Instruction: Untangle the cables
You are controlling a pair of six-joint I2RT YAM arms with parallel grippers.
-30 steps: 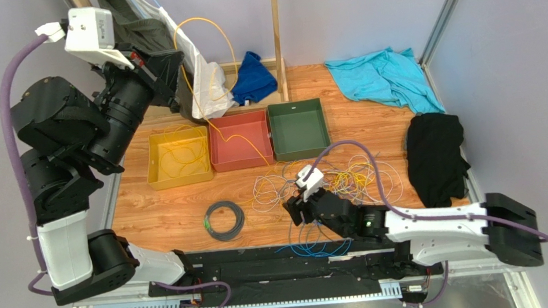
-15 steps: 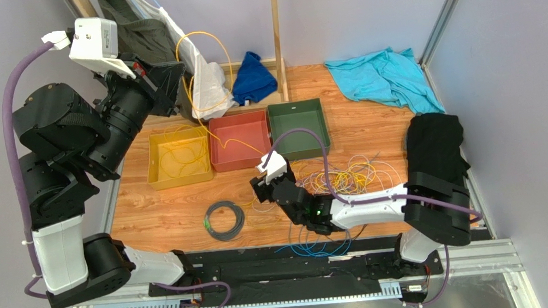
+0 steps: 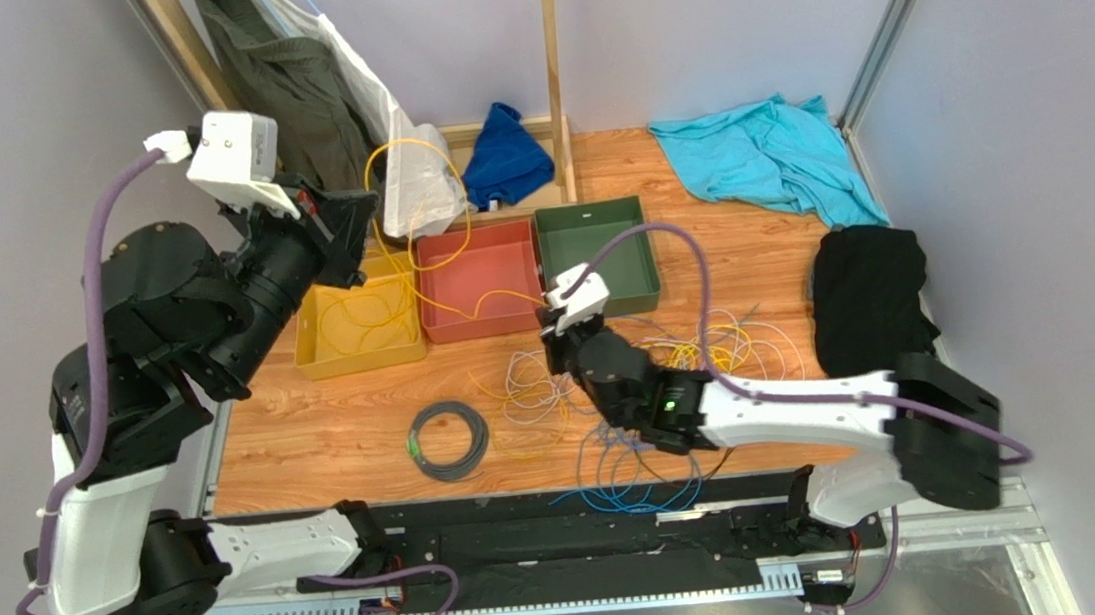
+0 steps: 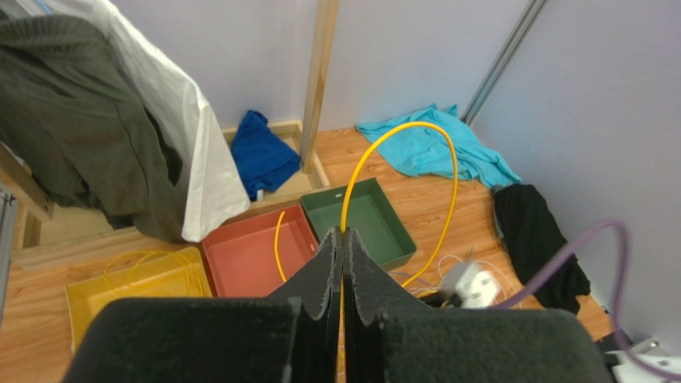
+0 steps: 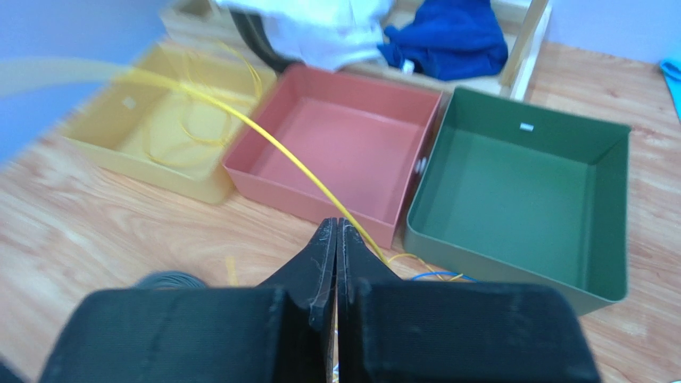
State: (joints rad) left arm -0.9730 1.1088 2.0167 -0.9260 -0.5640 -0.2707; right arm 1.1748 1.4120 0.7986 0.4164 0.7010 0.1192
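Observation:
A thin yellow cable (image 4: 408,132) arcs up from the tips of my left gripper (image 4: 344,231), which is shut on it above the yellow bin (image 3: 363,359). In the top view the left gripper (image 3: 361,217) is raised. The cable drops across the red bin (image 3: 488,326) to my right gripper (image 3: 557,340). Its jaws are pressed together in the right wrist view (image 5: 336,223), with the yellow cable (image 5: 264,140) running slack past the tips, behind the right finger. A tangle of yellow, white and orange cables (image 3: 701,346) lies right of it, blue ones (image 3: 632,488) nearer. The black coil (image 3: 449,438) lies apart.
The green bin (image 3: 590,213) stands right of the red one. A teal cloth (image 3: 765,151) and a black cloth (image 3: 869,292) lie at the right. A blue cloth (image 3: 506,153), a wooden post (image 3: 555,66) and a white bag (image 3: 412,170) stand at the back.
My right arm swung left from the tangle, then up to the front of the red and green bins, and its jaws closed. My left arm moved lower, keeping the yellow cable.

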